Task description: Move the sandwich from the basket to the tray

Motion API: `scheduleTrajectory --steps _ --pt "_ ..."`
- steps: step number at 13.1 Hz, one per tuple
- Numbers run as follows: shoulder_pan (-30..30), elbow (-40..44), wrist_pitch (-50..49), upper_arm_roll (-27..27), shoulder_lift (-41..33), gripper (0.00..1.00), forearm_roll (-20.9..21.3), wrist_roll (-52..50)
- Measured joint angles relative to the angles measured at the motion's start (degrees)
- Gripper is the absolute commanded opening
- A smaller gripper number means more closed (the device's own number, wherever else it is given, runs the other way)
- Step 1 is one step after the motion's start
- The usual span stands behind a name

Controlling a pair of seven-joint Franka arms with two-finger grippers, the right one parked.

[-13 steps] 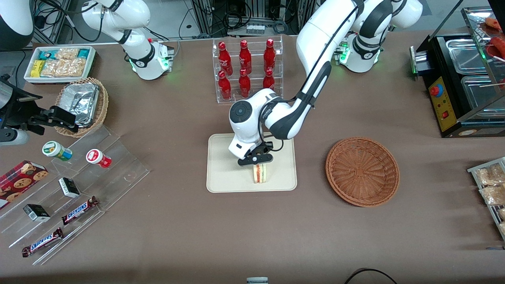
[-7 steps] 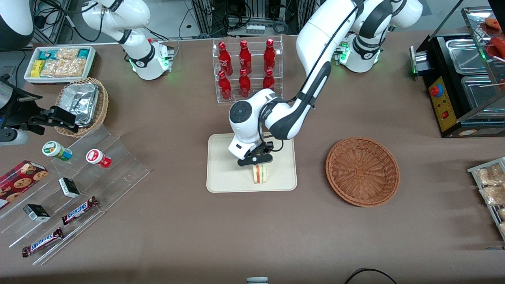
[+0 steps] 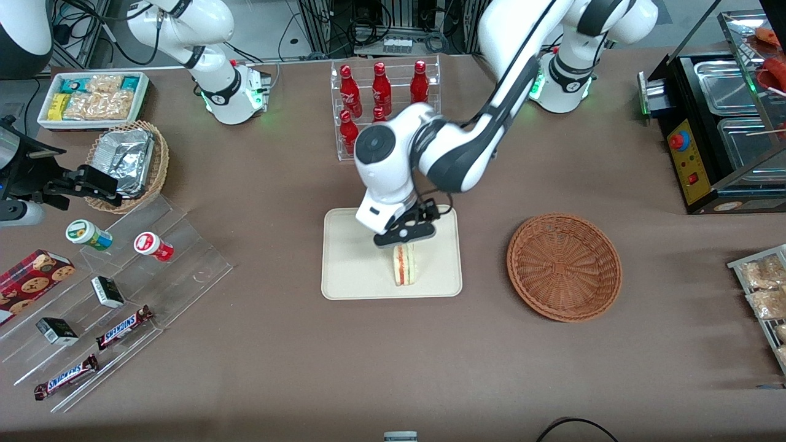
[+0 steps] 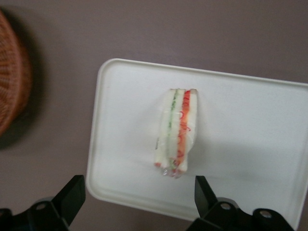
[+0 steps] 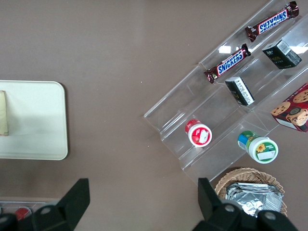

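Note:
The sandwich [image 3: 404, 266] lies on the cream tray [image 3: 350, 270], near the tray's edge closest to the front camera. It is a white wedge with red and green layers, and it shows in the left wrist view [image 4: 176, 133] on the tray [image 4: 250, 139]. My left gripper [image 3: 406, 236] is open and empty, raised above the sandwich and apart from it. Its dark fingertips [image 4: 72, 195] stand wide on either side. The reddish-brown basket [image 3: 564, 266] is empty, beside the tray toward the working arm's end; its rim shows in the left wrist view [image 4: 12, 77].
A clear rack of red bottles [image 3: 384, 104] stands farther from the front camera than the tray. A stepped clear shelf with snacks [image 3: 116, 288], a foil-filled basket [image 3: 129, 162] and a white snack bin [image 3: 92, 98] lie toward the parked arm's end. A black appliance [image 3: 712, 129] stands at the working arm's end.
My left gripper has risen off the sandwich and the arm has lifted. The sandwich stays on the tray where it was.

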Motion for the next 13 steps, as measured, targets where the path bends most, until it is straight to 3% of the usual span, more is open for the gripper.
scheduleTrajectory --steps 8,13 --pt "10.9 -0.3 -13.3 0.6 -13.7 1.00 -0.9 1.3" --pt "19.4 -4.2 -18.8 0.8 -21.7 1.00 -1.0 15.8"
